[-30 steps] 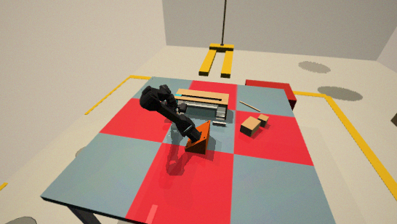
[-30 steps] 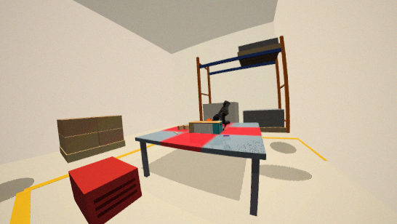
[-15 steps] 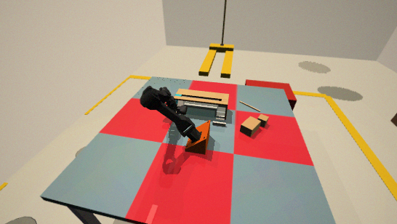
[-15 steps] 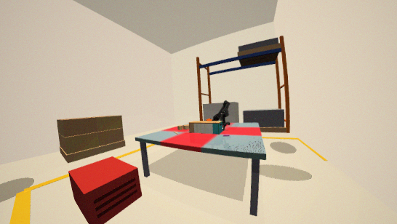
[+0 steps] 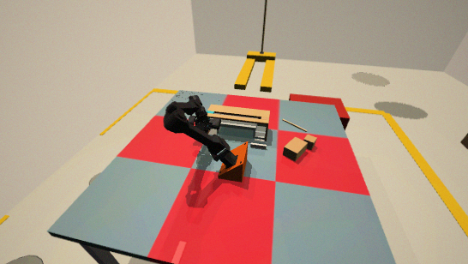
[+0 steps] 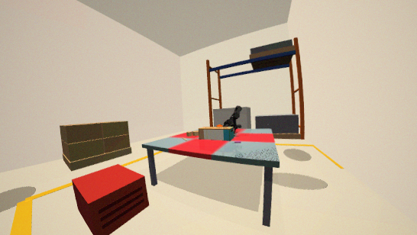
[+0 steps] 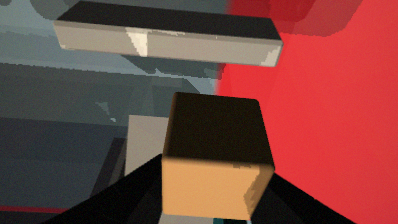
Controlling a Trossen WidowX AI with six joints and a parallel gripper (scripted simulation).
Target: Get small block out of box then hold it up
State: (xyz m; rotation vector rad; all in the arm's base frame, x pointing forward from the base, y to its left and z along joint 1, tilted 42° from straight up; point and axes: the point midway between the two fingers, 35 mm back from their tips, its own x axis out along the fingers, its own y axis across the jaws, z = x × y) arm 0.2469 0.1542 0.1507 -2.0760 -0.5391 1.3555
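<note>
The box [image 5: 240, 110] [image 6: 214, 133] stands toward the back of the table, with a slotted tan top, a clear front and a teal end. My gripper [image 5: 218, 123] [image 7: 207, 166] is at the left end of the box in the top view. In the wrist view it is shut on a small tan block [image 7: 212, 187] with a dark upper face. The block sits between both fingertips. A pale bar [image 7: 170, 46] with a dark top lies beyond it, apart from it. The top and exterior views are too small to show the block or its height.
A larger tan block [image 5: 296, 147], a smaller one [image 5: 310, 141] and a thin stick [image 5: 295, 124] lie right of the box in the top view. An orange wedge [image 5: 237, 171] is at the arm's base. A small purple patch [image 6: 237, 142] showed earlier near the box's teal end.
</note>
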